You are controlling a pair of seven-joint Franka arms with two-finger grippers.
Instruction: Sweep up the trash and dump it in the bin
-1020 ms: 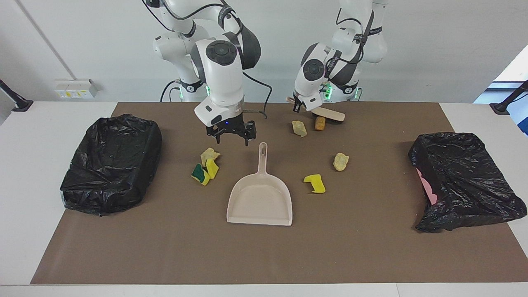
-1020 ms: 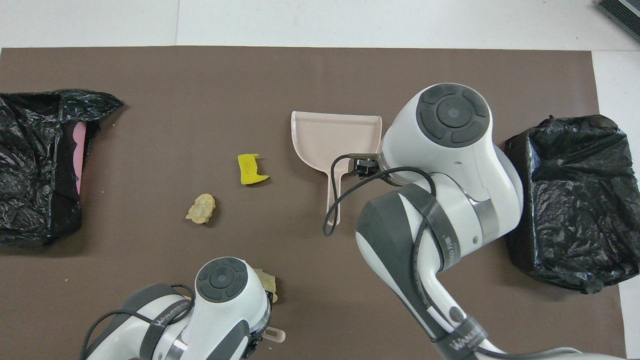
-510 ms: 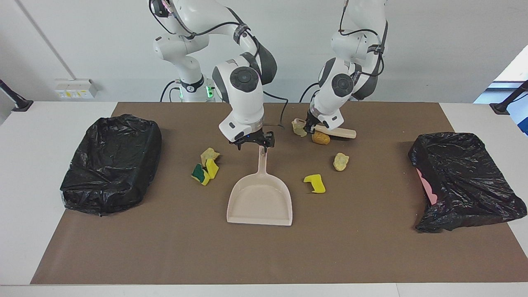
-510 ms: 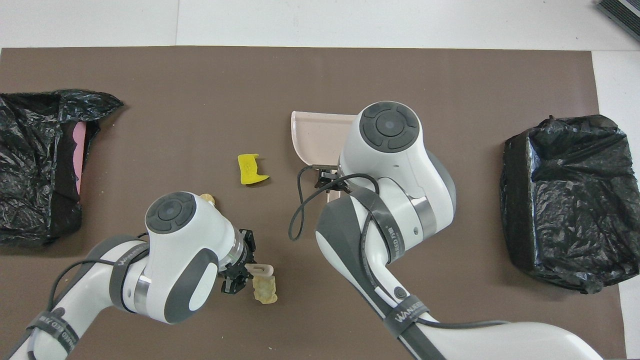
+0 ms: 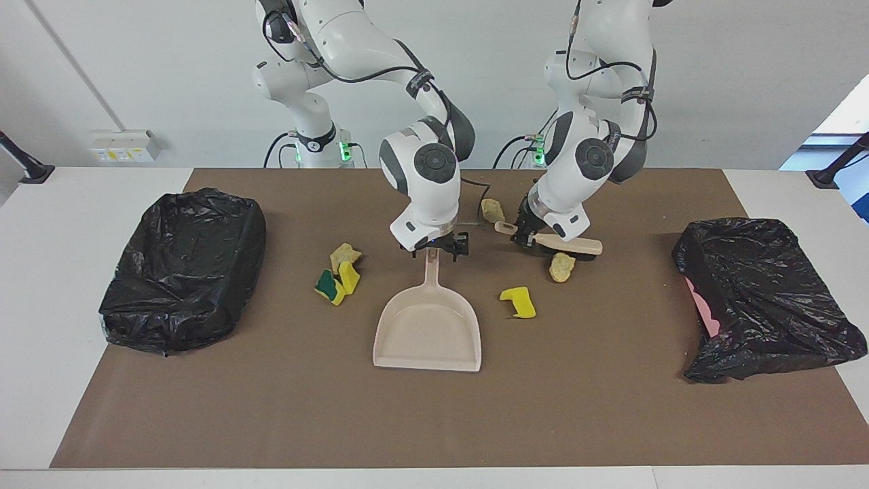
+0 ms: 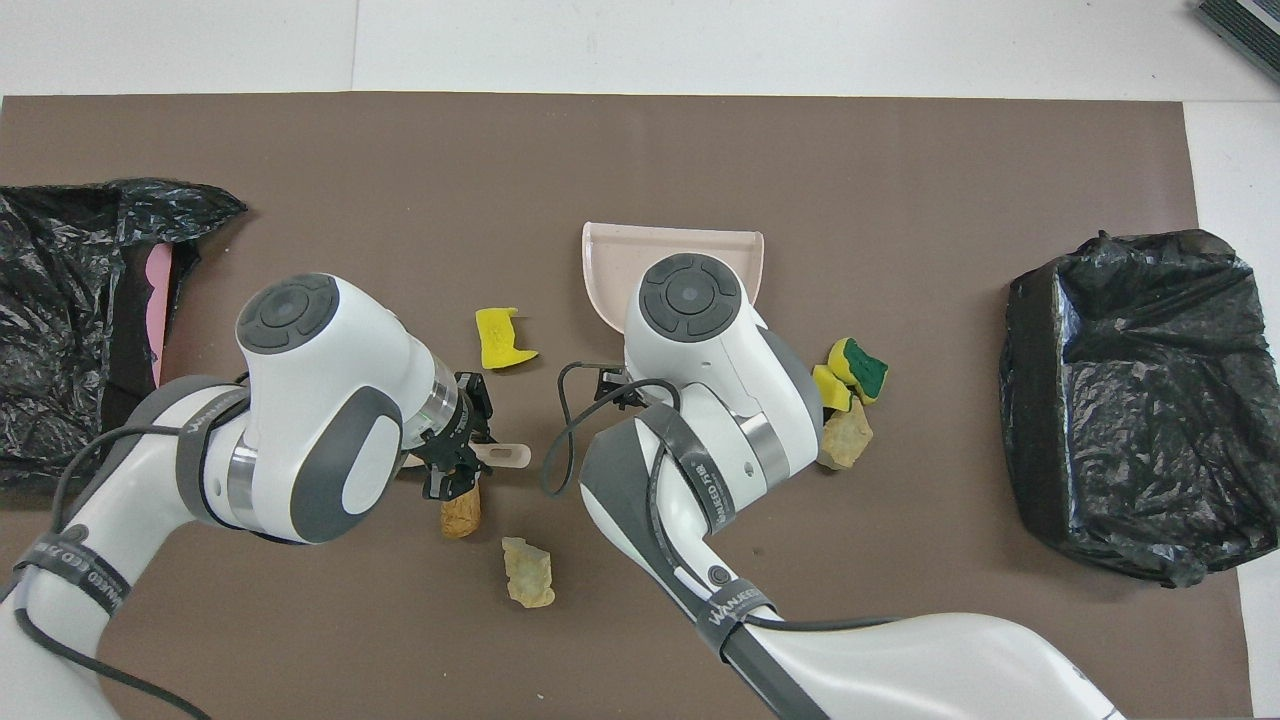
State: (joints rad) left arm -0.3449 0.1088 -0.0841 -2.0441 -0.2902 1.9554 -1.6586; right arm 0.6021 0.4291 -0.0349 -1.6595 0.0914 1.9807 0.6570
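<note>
A beige dustpan [image 5: 428,326] [image 6: 610,262] lies mid-mat, handle toward the robots. My right gripper [image 5: 435,247] hangs open low over the handle's end, a finger on each side. My left gripper [image 5: 524,235] [image 6: 452,462] is shut on the beige brush [image 5: 567,244], whose handle tip [image 6: 505,455] pokes out. Trash lies scattered: a brown chunk [image 6: 460,516] by the brush, a pale chunk [image 5: 492,209] [image 6: 528,572], a tan chunk [image 5: 561,266] beside the brush head, a yellow sponge [image 5: 519,302] [image 6: 500,340], yellow-green sponges [image 5: 336,282] [image 6: 855,368], another tan chunk [image 5: 345,255] [image 6: 848,437].
Two bins lined with black bags stand on the brown mat [image 5: 434,421]: one [image 5: 183,265] [image 6: 1130,400] at the right arm's end, one [image 5: 767,299] [image 6: 60,330] at the left arm's end. A cable [image 6: 560,430] loops from the right wrist.
My left gripper carried the brush away from the robots, pushing the brown chunk along. My right gripper swung over and came down to the dustpan handle's end.
</note>
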